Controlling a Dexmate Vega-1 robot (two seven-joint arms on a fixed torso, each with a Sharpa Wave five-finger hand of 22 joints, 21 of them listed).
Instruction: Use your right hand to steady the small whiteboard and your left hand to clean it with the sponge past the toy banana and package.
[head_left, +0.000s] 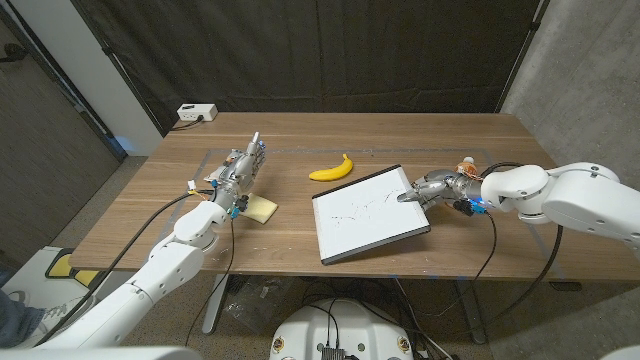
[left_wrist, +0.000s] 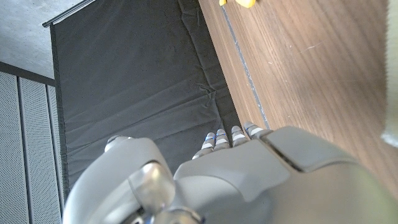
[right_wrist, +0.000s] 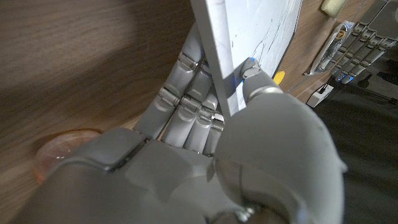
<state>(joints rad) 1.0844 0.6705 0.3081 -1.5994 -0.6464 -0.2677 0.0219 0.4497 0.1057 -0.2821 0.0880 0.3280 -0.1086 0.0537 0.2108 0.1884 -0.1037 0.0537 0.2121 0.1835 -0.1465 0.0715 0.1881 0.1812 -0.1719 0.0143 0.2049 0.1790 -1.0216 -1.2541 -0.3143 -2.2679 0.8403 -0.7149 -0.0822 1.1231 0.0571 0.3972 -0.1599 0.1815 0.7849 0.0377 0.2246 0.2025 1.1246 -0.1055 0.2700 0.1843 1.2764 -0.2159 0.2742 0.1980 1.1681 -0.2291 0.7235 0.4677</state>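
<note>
Fingers of my right hand pinch the whiteboard edge, while my left hand, fingers spread and empty, hasn't grasped the sponge; marks remain.

- No readable text, label, brand or number in any view
- small whiteboard, centre of the head view, carries only thin dark scribbles; no letters can be made out
- package is too blurred to read
</note>
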